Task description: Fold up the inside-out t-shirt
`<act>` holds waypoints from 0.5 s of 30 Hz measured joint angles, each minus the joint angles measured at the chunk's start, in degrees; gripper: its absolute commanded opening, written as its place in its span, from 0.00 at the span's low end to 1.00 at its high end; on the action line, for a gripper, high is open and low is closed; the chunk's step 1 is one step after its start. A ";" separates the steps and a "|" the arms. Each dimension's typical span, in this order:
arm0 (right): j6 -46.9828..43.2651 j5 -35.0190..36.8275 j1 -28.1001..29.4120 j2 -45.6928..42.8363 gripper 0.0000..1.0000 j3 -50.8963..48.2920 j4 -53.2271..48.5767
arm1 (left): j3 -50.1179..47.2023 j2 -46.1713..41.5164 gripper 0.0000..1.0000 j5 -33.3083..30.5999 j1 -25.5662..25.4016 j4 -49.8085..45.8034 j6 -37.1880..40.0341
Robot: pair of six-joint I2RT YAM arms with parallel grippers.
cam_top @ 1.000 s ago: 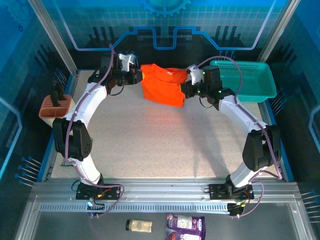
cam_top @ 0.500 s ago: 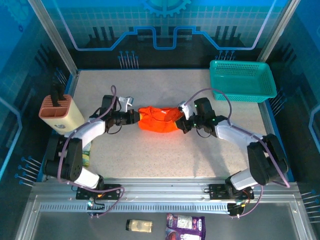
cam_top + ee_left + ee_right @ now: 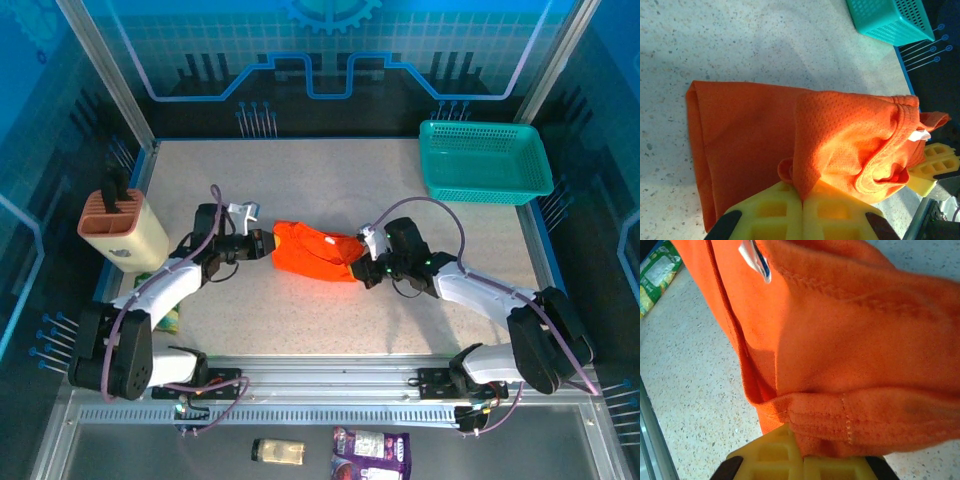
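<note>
Toward the near left corner of the worktop (image 3: 300, 320), a green packet (image 3: 170, 318) lies beside the left arm. Farther in, about the middle of the worktop, the inside-out t-shirt (image 3: 315, 252) hangs above the surface as a bunched orange bundle, stretched between the 2 arms.

The left end effector (image 3: 262, 243) has its yellow fingers (image 3: 770, 215) pressed together on a fold at the shirt's left side. The right end effector (image 3: 362, 270) is clamped on a stitched edge at the right side; whether that is hem or sleeve cannot be told. A white label (image 3: 752, 255) shows at the collar, and several layers lie doubled over one another.

The step in hand looks like setting the garment down to spread it out; no tidy fold is made yet. The next move probably calls for drawing the 2 grips apart along the worktop, low and level, so the layers slide flat without either pinch slipping. Then come fresh grips on the sleeves or hem.

A cream-and-orange holder (image 3: 120, 225) stands at the left edge. At the far right corner sits the teal mesh basket (image 3: 485, 160), well apart from the shirt.
</note>
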 measured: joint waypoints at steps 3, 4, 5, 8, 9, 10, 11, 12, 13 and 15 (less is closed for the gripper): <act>2.27 1.03 -0.02 1.40 0.00 0.48 -0.07 | 3.23 3.98 0.00 0.00 0.00 -1.14 0.17; 2.99 1.25 -0.07 2.27 0.00 0.98 -0.28 | 4.94 5.64 0.00 -0.02 0.00 -1.77 0.50; 3.67 1.51 -0.07 3.15 0.00 1.57 -0.52 | 6.51 7.10 0.00 -0.02 0.00 -2.29 0.72; 5.66 1.66 -0.50 5.68 0.00 4.11 -1.81 | 11.89 11.61 0.00 -0.02 0.00 -4.37 1.40; 6.47 1.60 -0.98 6.69 0.00 5.27 -2.32 | 13.46 13.03 0.00 -0.02 0.00 -4.94 1.75; 7.17 1.60 -1.55 7.65 0.00 6.36 -2.86 | 14.95 14.38 0.00 -0.02 0.00 -5.64 2.10; 7.85 1.55 -2.12 8.48 0.00 7.34 -3.37 | 16.15 15.50 0.00 -0.02 0.00 -6.14 2.27; 8.55 1.49 -2.78 9.38 0.00 8.33 -3.82 | 17.57 16.92 0.00 -0.02 0.00 -6.82 2.47; 9.29 1.22 -3.52 10.40 0.00 9.27 -4.42 | 18.93 18.25 0.00 -0.02 0.00 -7.63 2.67; 10.60 0.24 -4.94 12.85 0.00 11.32 -5.81 | 21.88 21.27 0.00 -0.02 0.00 -9.44 3.32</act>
